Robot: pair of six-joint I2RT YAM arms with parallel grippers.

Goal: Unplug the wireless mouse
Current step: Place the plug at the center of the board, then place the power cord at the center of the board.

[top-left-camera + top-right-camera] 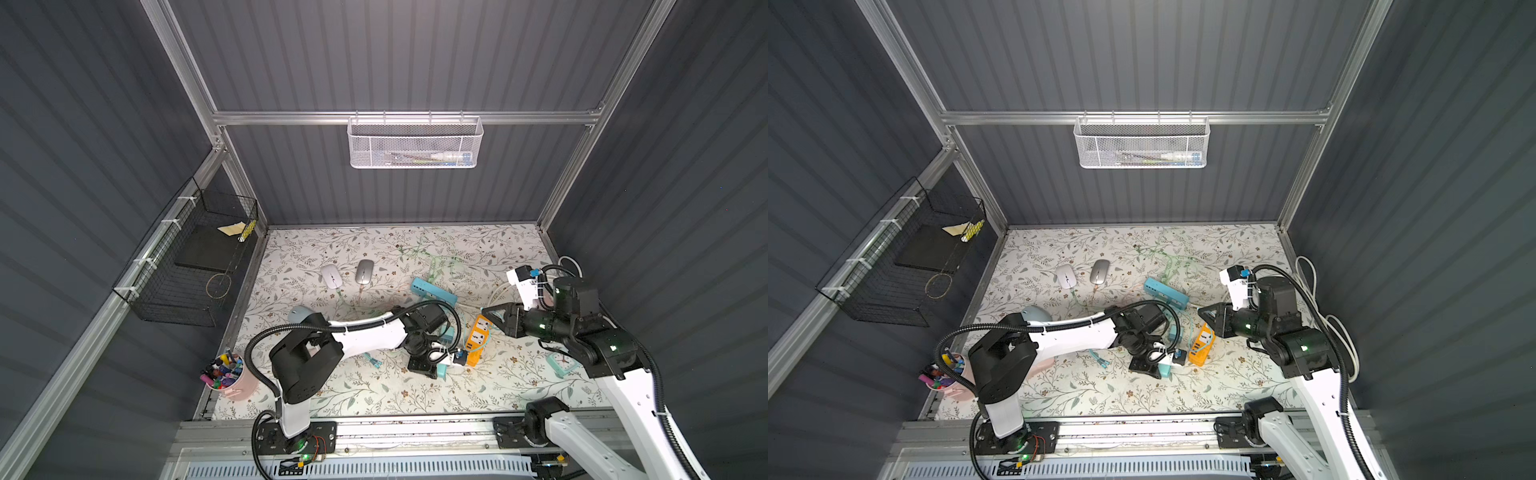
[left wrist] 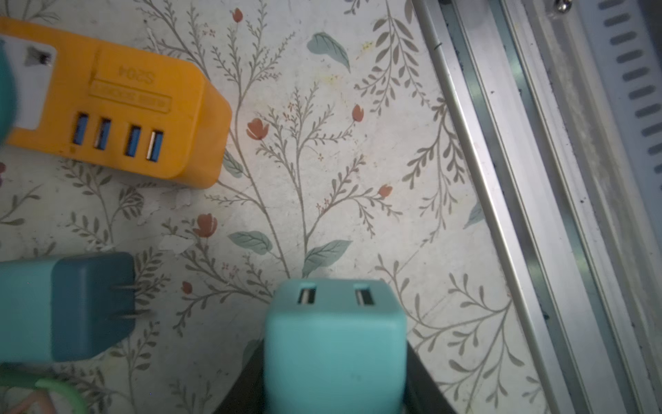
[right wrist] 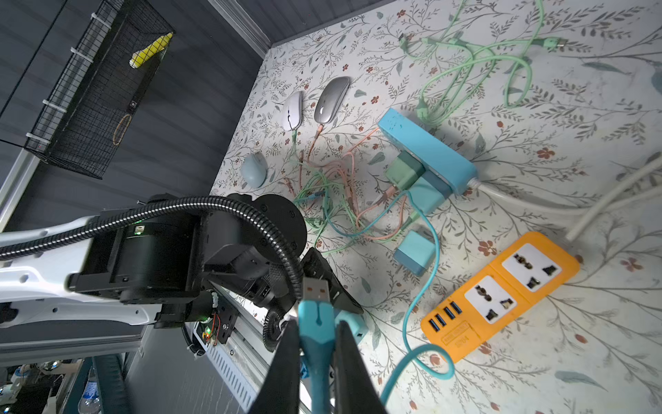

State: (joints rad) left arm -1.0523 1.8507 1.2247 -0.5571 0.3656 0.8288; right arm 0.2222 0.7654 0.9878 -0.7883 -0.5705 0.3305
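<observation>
The plug (image 3: 316,312) sits in my right hand (image 3: 317,324), pinched between the two fingers by its teal moulded shell, raised off the table (image 3: 591,161) near its front edge. Its bare metal tip pokes out past the fingertips and is not in any socket. It is a small flat piece, teal with a silver tongue. I judge it light and hard enough to take a firm squeeze. The shell is the right place to hold it, never the cord behind it.

The cable (image 3: 405,326) is thin and the same teal. It hangs limp from the plug, loops on the table beside the orange power strip (image 3: 501,294) and runs into a knot of green and pink cords. It will trail and may snag there, so I expect drag rather than weight.

My left hand (image 2: 333,358) is closed on the charger cube (image 2: 335,322), low over the table. Both of the cube's ports look empty, so the pull-out looks done at this end.

Beyond the knot lie a white mouse (image 3: 293,109), a grey mouse (image 3: 332,95) and a round blue-grey mouse (image 3: 253,169). I cannot tell which one the teal cable reaches.
</observation>
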